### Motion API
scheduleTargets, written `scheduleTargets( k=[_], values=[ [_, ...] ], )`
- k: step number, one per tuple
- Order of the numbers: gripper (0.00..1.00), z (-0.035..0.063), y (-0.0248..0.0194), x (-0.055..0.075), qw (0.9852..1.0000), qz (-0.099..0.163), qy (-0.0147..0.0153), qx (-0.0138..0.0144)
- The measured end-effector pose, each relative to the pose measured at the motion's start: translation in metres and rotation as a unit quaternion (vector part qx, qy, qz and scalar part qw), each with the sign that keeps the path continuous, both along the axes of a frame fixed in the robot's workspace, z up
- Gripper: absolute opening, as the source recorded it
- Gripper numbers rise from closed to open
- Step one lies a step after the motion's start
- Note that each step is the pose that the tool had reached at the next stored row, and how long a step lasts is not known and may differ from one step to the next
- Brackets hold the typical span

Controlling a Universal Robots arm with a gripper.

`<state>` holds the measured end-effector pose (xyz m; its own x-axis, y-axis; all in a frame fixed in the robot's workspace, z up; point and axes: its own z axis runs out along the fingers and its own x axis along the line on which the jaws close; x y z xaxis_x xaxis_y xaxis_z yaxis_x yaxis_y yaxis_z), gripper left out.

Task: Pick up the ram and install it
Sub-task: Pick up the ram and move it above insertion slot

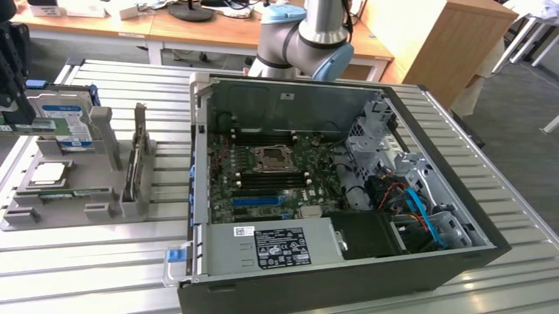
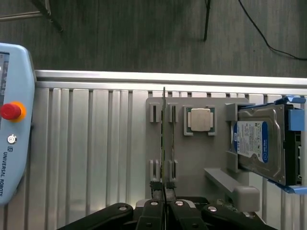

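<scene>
1. Counted one ram (image 1: 135,160): a long, thin green circuit-board stick, held on edge above the grey plastic holder tray (image 1: 52,219), gripped by the black fingers.
2. Counted one big silver hard drive (image 1: 63,124) with a blue-white label, propped upright in the holder tray's end bay. Counted one small square silver processor chip (image 1: 48,172), lying flat in the holder tray between the ram and the hard drive.
3. Counted one pair of black fingers (image 2: 162,192), pressed together with the ram between them, hanging above the holder tray in line with the ram's thin edge.
4. Counted one grey-and-blue robot arm (image 1: 315,39). Counted one open black computer case (image 1: 288,104), just beside the holder tray on the exterior view's right, motherboard facing up. Counted one light-blue teach pendant (image 2: 14,143) with a red button, well apart from the holder tray.
5. All carried on one ribbed silver aluminium surface (image 1: 105,261). Beyond the holder tray, wooden desks (image 1: 175,33), a wooden cabinet (image 1: 436,46) and a dark grey floor (image 2: 144,33) crossed by black cables.
6. Hard to make out: a thin green strip (image 1: 74,193) lying along the holder tray's near edge, nature unclear. Robot arm cut off at the frame edge; chips on the ram too small to count.
</scene>
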<state>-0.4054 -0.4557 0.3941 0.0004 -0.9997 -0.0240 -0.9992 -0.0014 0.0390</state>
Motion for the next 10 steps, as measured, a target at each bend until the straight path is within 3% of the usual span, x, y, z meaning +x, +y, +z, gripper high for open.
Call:
scheduleTargets(
  k=[10],
  values=[
    [0.12, 0.01, 0.0, 0.0, 1.0, 0.0, 0.0, 0.0]
  ],
)
